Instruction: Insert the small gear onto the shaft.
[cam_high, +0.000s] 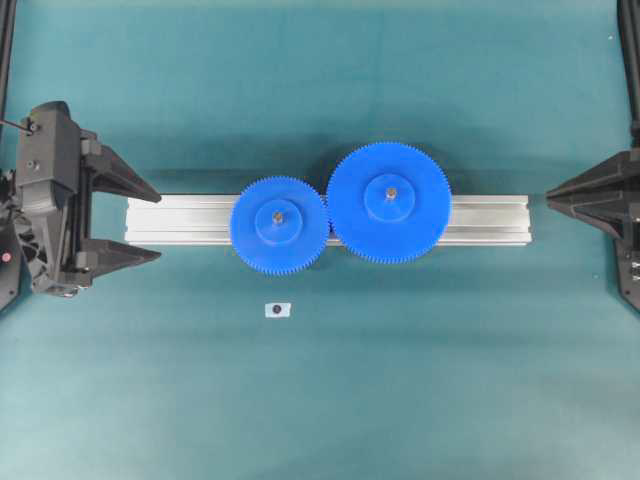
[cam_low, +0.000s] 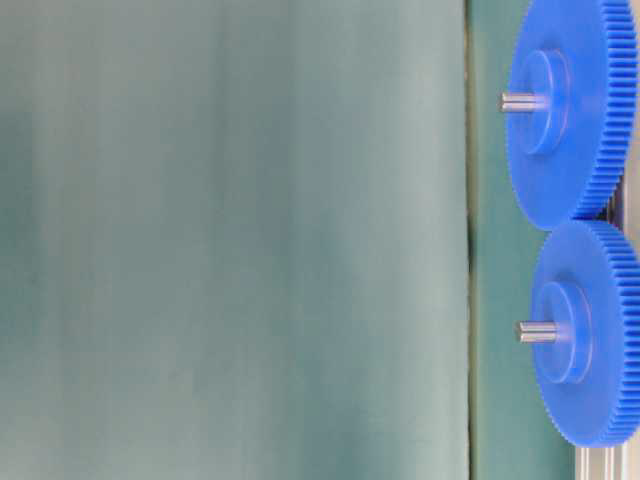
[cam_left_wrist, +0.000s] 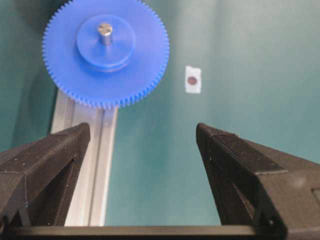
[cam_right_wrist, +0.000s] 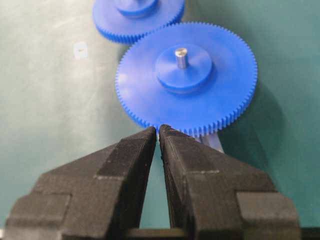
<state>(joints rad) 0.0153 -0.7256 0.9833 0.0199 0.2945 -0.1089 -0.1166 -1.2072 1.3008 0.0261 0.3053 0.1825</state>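
Left gripper fingers standing spread wide, holding nothing, hovering at left end of aluminium rail. Right gripper fingers pressing together, empty, pointing at wider gear. Small gear sitting on shaft, over rail, teeth meeting wider gear. White tag lying on table nearby.

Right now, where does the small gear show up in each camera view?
Overhead: small gear just left of centre, on the rail.
Table-level: lower right, below the wider gear.
Left wrist: upper left, beyond the open gripper.
Right wrist: top edge, partly cropped, behind the wider gear.
Shared landmark: the wider gear meshing with it, except in the left wrist view.
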